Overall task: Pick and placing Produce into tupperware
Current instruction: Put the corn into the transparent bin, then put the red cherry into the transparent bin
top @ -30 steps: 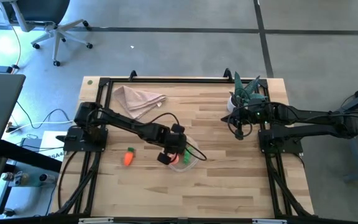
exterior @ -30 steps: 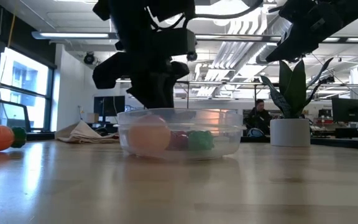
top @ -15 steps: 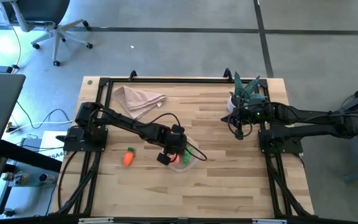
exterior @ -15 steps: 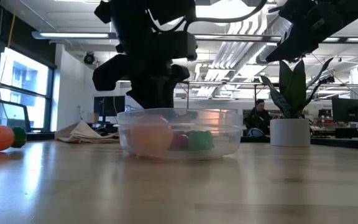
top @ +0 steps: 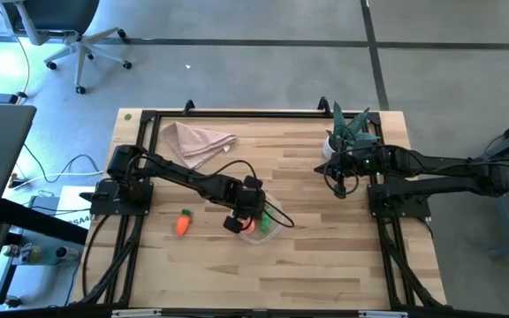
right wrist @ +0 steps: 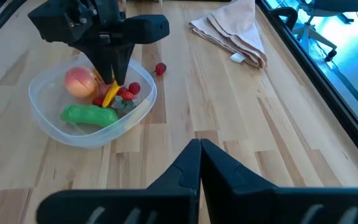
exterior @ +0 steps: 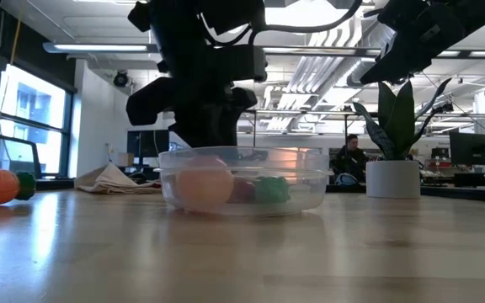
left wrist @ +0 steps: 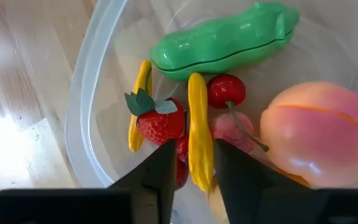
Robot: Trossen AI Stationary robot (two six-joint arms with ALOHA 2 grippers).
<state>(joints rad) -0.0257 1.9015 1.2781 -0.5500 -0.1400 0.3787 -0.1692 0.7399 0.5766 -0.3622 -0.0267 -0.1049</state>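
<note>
We are seeing the left gripper (left wrist: 191,163) letting go of a yellow piece (left wrist: 199,140) in the clear tupperware (left wrist: 86,118); its lower end is hiding between the fingers. The right gripper (right wrist: 199,155) is resting closed.

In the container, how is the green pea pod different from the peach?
The green pea pod is long, narrow and glossy green; the peach is round and pink-orange, and much bulkier. The pod lies against the wall of the tupperware, away from the left pincer; the peach sits close beside it. Both lie inside the tupperware.
</note>
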